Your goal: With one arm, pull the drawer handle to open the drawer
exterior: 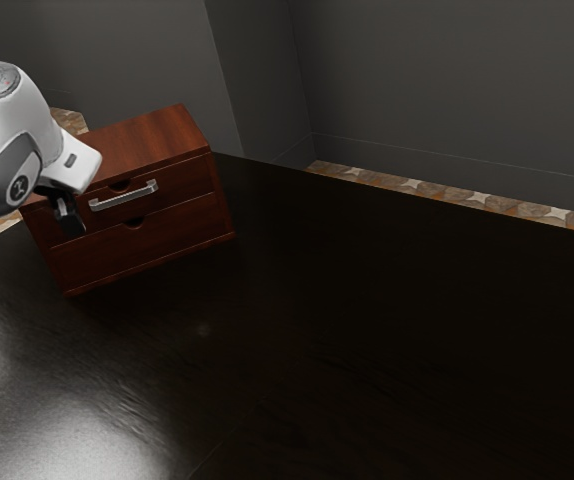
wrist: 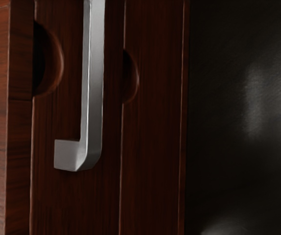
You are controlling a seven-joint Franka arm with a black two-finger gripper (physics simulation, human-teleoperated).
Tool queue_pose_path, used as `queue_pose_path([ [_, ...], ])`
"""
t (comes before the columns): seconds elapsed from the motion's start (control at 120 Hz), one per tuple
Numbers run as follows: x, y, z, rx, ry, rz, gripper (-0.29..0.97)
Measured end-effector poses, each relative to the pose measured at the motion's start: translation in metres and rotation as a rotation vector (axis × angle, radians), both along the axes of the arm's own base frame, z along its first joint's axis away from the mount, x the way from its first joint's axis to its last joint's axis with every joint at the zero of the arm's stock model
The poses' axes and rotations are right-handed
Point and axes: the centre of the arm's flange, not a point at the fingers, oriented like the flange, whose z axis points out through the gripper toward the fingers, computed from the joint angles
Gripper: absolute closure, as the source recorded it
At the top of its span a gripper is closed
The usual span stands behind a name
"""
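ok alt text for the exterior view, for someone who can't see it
A white robot arm holds its black gripper by the exterior view's left end of a silver handle on a small reddish wooden drawer cabinet. It sits on a dark glossy table.

1. The arm (exterior: 2,140) comes in at the exterior view's upper left edge. Its white, rounded last links sit to the exterior view's left of the drawer handle (exterior: 123,196) and higher than it.
2. The white wrist slopes down toward the handle and ends just above the handle's end on the exterior view's left.
3. The black pincer (exterior: 69,216) hangs below the wrist, just beside that end of the handle and slightly lower.
4. The hand faces the handle from close by.
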Motion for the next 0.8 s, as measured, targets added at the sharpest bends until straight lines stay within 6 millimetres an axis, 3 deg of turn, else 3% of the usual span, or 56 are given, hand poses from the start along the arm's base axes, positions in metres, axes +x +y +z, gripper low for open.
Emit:
queue_pose_path([
  [0.158,0.012,-0.004,-0.012,0.000,0.013,-0.016,0.00],
  [0.333,0.027,-0.012,-0.009,0.002,-0.003,-0.032,0.00],
  [0.567,0.032,-0.002,-0.024,-0.021,0.006,-0.011,0.00],
  [0.8,0.053,-0.004,-0.037,-0.023,0.015,-0.011,0.00],
])
